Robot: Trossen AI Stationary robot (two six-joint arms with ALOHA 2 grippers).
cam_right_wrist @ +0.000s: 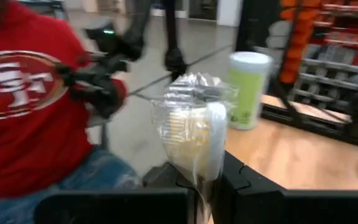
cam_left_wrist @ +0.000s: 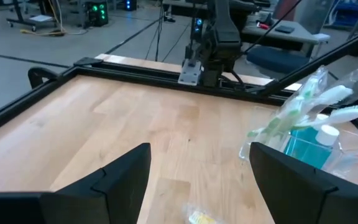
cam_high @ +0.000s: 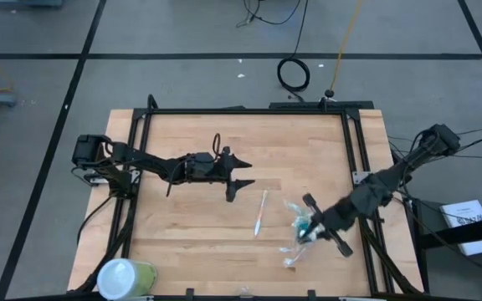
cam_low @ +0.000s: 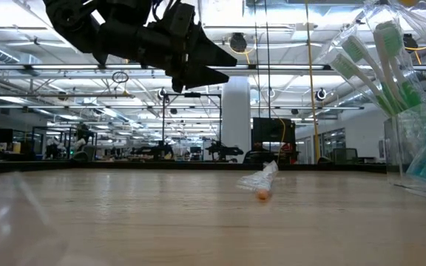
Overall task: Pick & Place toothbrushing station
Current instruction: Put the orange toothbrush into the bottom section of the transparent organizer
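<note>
The toothbrushing station is a small clear plastic holder [cam_high: 299,224] with wrapped white-and-green toothbrushes [cam_low: 379,63] and teal tubes [cam_left_wrist: 303,146]. It is at the table's near right, also in the left wrist view [cam_left_wrist: 319,118]. My right gripper [cam_high: 315,232] is shut on one wrapped toothbrush above it. One loose wrapped toothbrush [cam_high: 260,212] lies flat on the table at mid-table, its orange end toward the low camera [cam_low: 262,193]. My left gripper [cam_high: 243,172] hovers open and empty above mid-table, left of the loose toothbrush. My right gripper pinches this plastic-wrapped toothbrush [cam_right_wrist: 197,162] between its two fingers [cam_right_wrist: 244,183]. It comes from the table's right side, slanting down. The wrapped brush stands up past the fingertips. The holder's bottom rests on the table.
A large yellow-green container with a white top [cam_high: 125,278] stands at the table's near left corner. A black frame [cam_high: 249,109] runs round the table. A person in a red shirt [cam_right_wrist: 23,106] stands beyond the table's near side. Bare wood [cam_high: 191,226] lies between container and toothbrush.
</note>
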